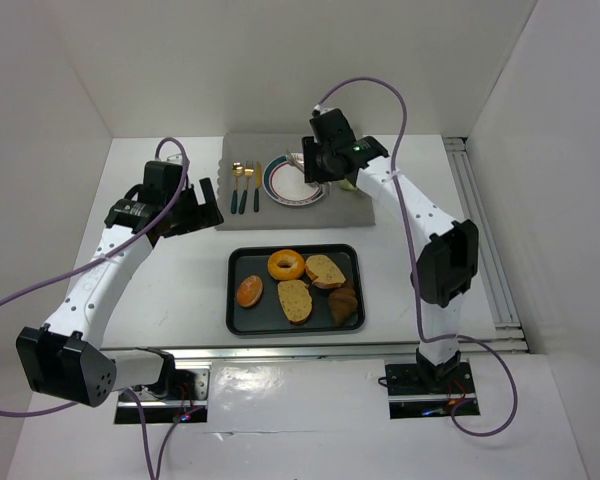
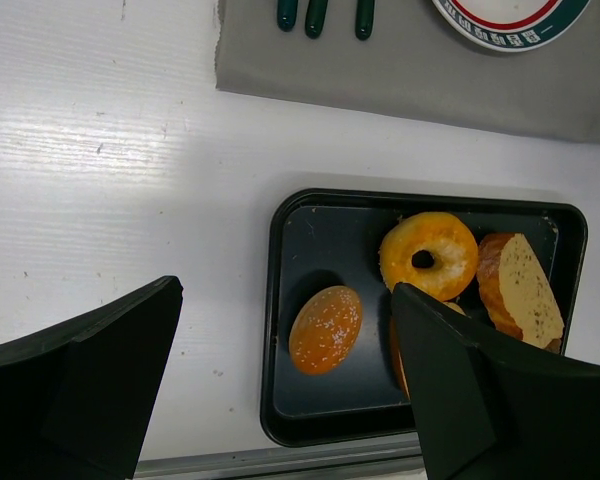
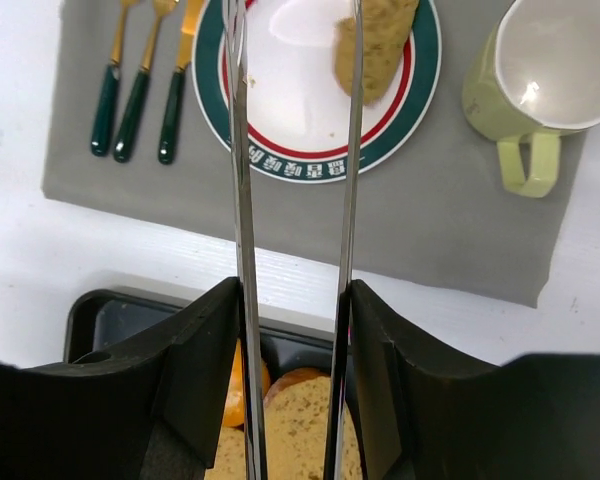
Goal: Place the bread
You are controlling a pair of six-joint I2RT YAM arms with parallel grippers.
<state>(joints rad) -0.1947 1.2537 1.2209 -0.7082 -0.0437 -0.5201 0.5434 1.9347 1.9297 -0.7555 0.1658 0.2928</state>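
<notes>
**Kid:** What do you see from up high?

**Robot:** My left gripper [image 1: 198,210] hangs over the white table [image 1: 180,300], left of the flat black baking tray [image 1: 292,328]. Its jaws are wide apart and hold nothing. My right gripper [image 1: 318,165] is over the round white plate with the green and red rim [image 1: 280,186]. The plate sits on a grey cloth mat [image 1: 250,220]. In the tray lie a yellow ring doughnut [image 1: 286,264], a small round orange bun [image 1: 249,291], a brown seeded slice [image 1: 294,300], a second seeded slice [image 1: 326,270] and a dark brown lump [image 1: 344,305].

**Kid:** And from your left wrist?

**Robot:** I look down past my two black fingers [image 2: 90,380]. They stand far apart. Below them is the left end of the tray, with the bun and the doughnut in it.

**Kid:** And from your right wrist?

**Robot:** My jaws are closed on long silver metal tongs [image 3: 242,200], one finger pressing each arm. The two tong arms are apart and reach out over the plate. The tan seeded piece of bread [image 3: 378,45] lies on the plate, on its right side, where the right tong arm ends. I cannot tell if the arm touches it. A pale green mug [image 3: 540,70] stands on the mat, right of the plate. Three gold pieces of cutlery with dark green handles [image 3: 138,110] lie on the mat to the plate's left.
</notes>
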